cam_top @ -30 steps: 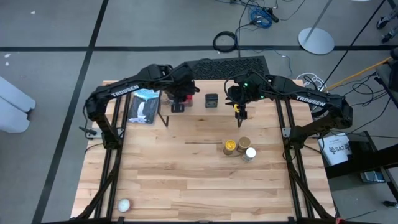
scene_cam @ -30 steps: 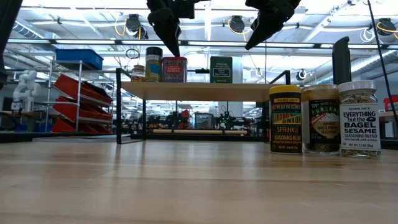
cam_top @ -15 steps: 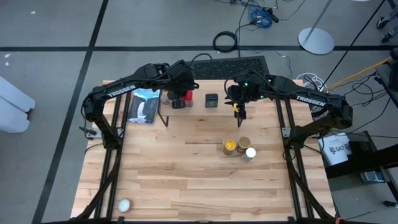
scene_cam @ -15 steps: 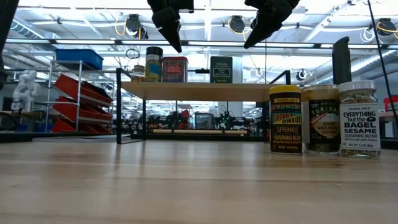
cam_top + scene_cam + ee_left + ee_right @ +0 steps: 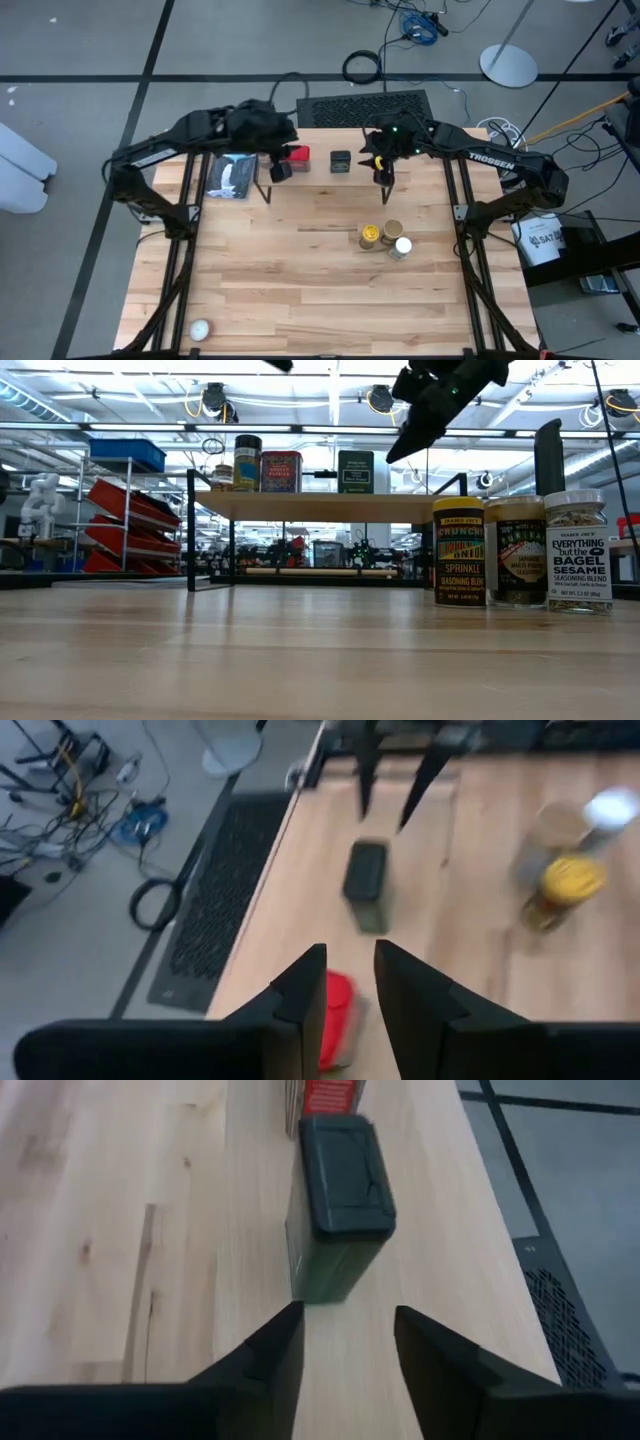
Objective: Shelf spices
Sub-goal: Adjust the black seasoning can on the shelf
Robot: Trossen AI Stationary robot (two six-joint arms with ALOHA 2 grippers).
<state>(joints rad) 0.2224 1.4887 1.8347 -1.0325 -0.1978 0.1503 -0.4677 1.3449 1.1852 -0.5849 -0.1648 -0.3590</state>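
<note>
The shelf (image 5: 330, 506) stands along the table's far side. On its plank rest a small dark-lidded jar (image 5: 247, 462), a red tin (image 5: 297, 155) and a black square tin (image 5: 341, 161). The yellow-lidded jar (image 5: 370, 236), the tan-lidded jar (image 5: 392, 229) and the white-lidded jar (image 5: 401, 246) stand together on the tabletop, right of centre. My left gripper (image 5: 350, 955) hovers high, just left of the red tin (image 5: 338, 1020), with a narrow empty gap between its fingers. My right gripper (image 5: 347, 1320) hangs open above the shelf, right of the black tin (image 5: 340, 1175), slanting down toward it.
A flat blue-and-black package (image 5: 232, 175) lies at the far left, under my left arm. A small white ball (image 5: 200, 329) sits near the table's near left corner. The middle and near part of the tabletop (image 5: 300, 280) is bare wood.
My left gripper has risen; only its tip still shows at the top of the low view. My right gripper has sunk a little toward the shelf. The tins and jars have stayed put.
</note>
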